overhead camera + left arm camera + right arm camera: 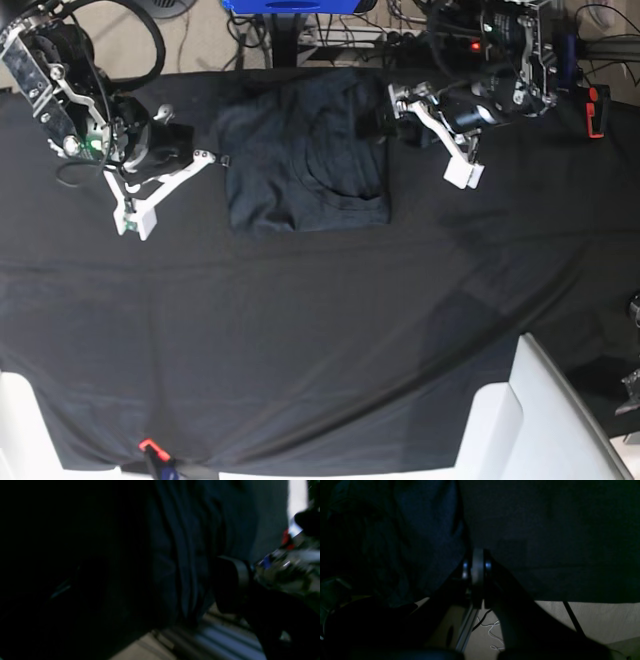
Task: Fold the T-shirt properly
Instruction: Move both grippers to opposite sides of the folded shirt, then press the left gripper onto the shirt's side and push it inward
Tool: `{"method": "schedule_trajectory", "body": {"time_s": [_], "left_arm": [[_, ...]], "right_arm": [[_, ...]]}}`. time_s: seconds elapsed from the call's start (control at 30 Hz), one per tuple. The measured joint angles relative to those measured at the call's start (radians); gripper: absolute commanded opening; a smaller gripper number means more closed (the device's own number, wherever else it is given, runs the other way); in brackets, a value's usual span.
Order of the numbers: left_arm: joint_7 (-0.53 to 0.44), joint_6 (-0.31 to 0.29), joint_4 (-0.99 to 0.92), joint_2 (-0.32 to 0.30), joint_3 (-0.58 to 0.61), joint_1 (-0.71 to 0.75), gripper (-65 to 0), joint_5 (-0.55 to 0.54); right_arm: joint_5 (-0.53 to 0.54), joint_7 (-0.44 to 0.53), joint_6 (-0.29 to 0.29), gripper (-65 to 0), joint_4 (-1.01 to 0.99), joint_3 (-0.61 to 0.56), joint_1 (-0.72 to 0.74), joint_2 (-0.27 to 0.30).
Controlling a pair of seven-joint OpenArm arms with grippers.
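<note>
T-shirt point(305, 155) lies folded at the bench's point(300, 330) far middle between both hands; I see left hand point(432, 120) spread, nearer its edge, right hand point(165, 190) pinched empty.

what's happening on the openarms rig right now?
It's folding a dark grey T-shirt, which lies as a compact folded rectangle at the far side of the black table cloth. Neither arm holds it. The left gripper is open beside the shirt's edge, on the right of the base view. The right gripper is shut and empty on the cloth, off to the other side. Wrist views are too dark to add much.
</note>
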Motion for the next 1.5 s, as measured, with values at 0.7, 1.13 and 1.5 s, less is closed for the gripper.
{"method": "schedule_trajectory", "body": {"time_s": [0.7,1.13,1.5], "left_arm": [[-0.165,-0.145,-0.213,0.041,-0.004,-0.052,-24.0,-0.026],[-0.218,-0.164,-0.309,0.038,-0.005,-0.088,-50.2,-0.03],[-0.218,-0.164,-0.311,0.035,-0.004,-0.088,-65.0,-0.033]], "right_arm": [[0.0,0.0,0.0,-65.0,-0.032,0.0,-0.021,0.0],[-0.002,0.066,0.0,-65.0,-0.1,0.0,-0.039,0.0],[0.0,0.07,0.0,-65.0,-0.1,0.0,-0.035,0.0]]}}
